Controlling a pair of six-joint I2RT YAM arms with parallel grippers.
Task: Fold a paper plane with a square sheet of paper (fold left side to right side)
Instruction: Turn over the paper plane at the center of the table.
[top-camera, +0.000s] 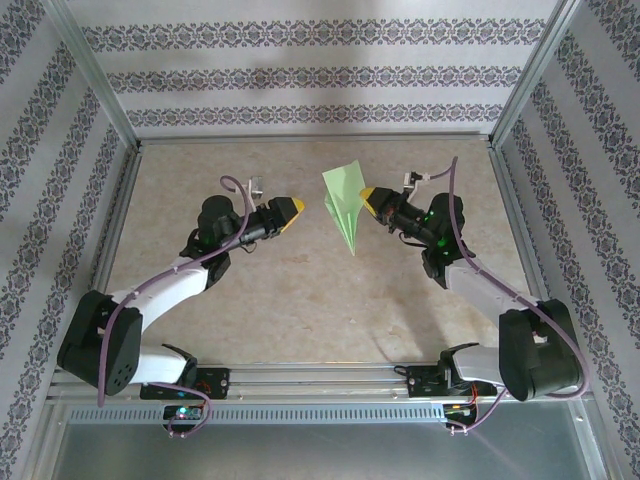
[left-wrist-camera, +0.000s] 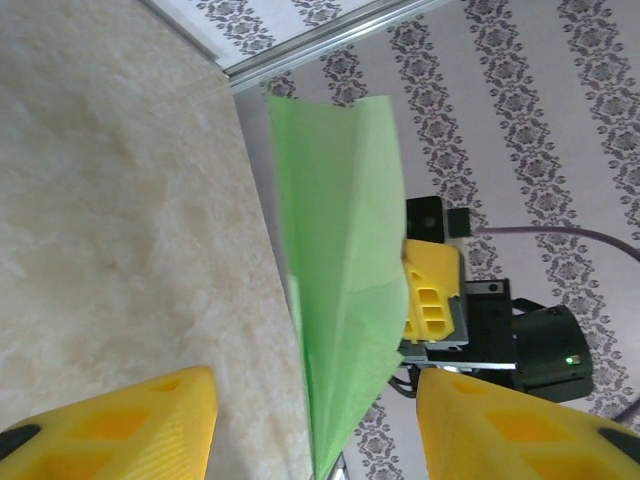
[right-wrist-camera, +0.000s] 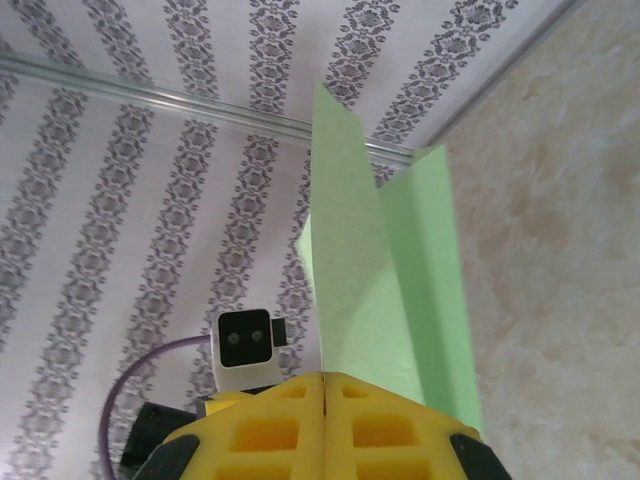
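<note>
The light-green paper plane (top-camera: 343, 205) is held up off the table, a narrow dart with layered wings and its point toward the near side. My right gripper (top-camera: 366, 196) is shut on its right edge. In the right wrist view the yellow fingers (right-wrist-camera: 290, 430) meet on the paper plane (right-wrist-camera: 370, 280) with no gap. My left gripper (top-camera: 297, 210) faces it from the left, a short way off, open. In the left wrist view its fingers (left-wrist-camera: 150, 425) stand wide either side of the paper plane (left-wrist-camera: 340, 290), not touching it, with the right gripper (left-wrist-camera: 432, 290) behind.
The beige marbled table (top-camera: 280, 300) is fenced by aluminium rails (top-camera: 310, 141) and patterned wallpaper walls (top-camera: 320, 70) at the back and both sides. A metal rail (top-camera: 320, 375) carries both arm bases at the near edge.
</note>
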